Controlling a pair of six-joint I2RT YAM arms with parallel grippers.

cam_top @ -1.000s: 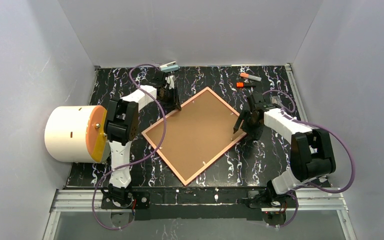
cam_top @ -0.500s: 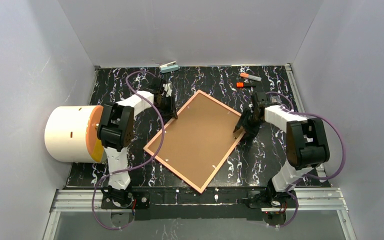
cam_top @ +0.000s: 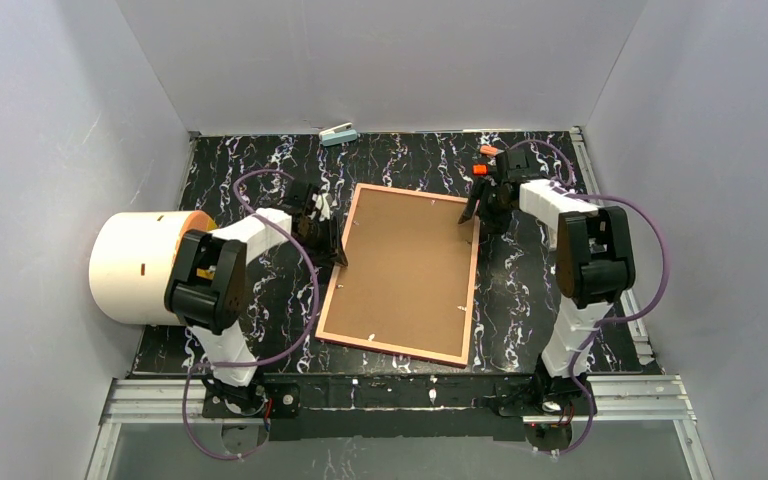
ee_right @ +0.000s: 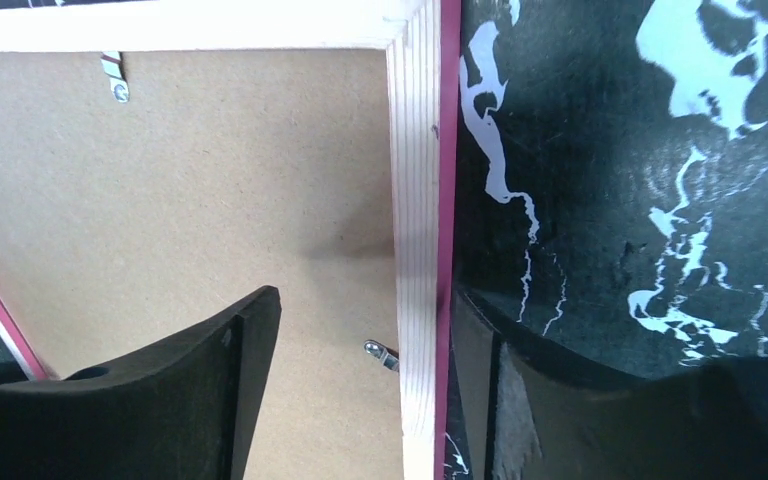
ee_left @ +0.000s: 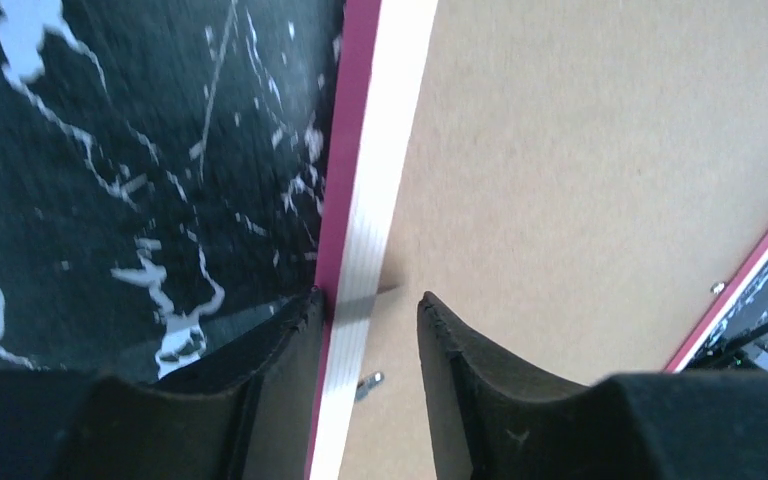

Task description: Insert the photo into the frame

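The frame point(cam_top: 390, 352) lies face down on the black marbled table, its pale wood back up and its pink edge showing, with a brown backing board point(cam_top: 405, 270) inside it. The photo is out of view. My left gripper point(cam_top: 332, 250) is open astride the frame's left rail point(ee_left: 385, 150): the outer finger touches the pink side, the inner finger hovers over the board point(ee_left: 580, 150). My right gripper point(cam_top: 475, 212) is open wide astride the right rail point(ee_right: 415, 180) near the far right corner, its outer finger at the pink side.
A white cylinder with an orange end point(cam_top: 145, 267) lies at the left edge. A small blue-and-white tool point(cam_top: 338, 133) sits at the back wall, and orange-capped markers point(cam_top: 495, 158) lie at the back right. Metal retaining tabs point(ee_right: 380, 353) stick out from the rails. Grey walls enclose the table.
The frame has turned counter-clockwise from a diamond pose to nearly square with the table. My left gripper moved nearer with its rail. My right gripper moved toward the far side.
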